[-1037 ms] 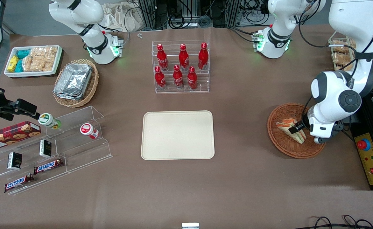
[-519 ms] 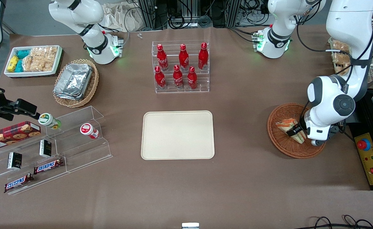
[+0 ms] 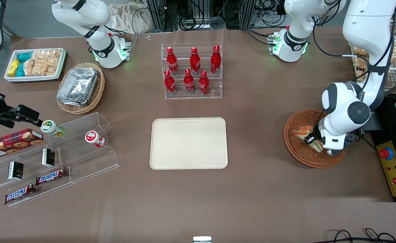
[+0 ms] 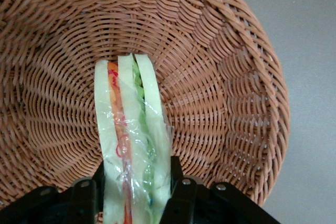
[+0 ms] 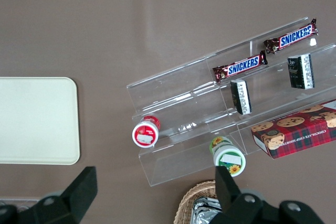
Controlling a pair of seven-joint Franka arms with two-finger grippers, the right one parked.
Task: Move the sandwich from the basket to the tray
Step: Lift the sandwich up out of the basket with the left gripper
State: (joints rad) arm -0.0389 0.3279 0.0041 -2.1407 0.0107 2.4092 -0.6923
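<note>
In the front view the left arm's white wrist covers the right part of the basket (image 3: 296, 148), and the gripper (image 3: 311, 139) is mostly lost under it (only a dark finger shows at the sandwich). In the left wrist view the picture's edge cuts off the sandwich (image 4: 131, 145) and the fingers (image 4: 176, 174) flanking it, and the basket (image 4: 231, 77) runs out of frame.

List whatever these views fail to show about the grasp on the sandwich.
- Front view: the arm's wrist covers most of the gripper in the basket.
- Left wrist view: the picture's edge cuts off the sandwich's near end, so the grip depth is unclear.
- Whether the sandwich is lifted off the basket: no view shows its underside.
</note>
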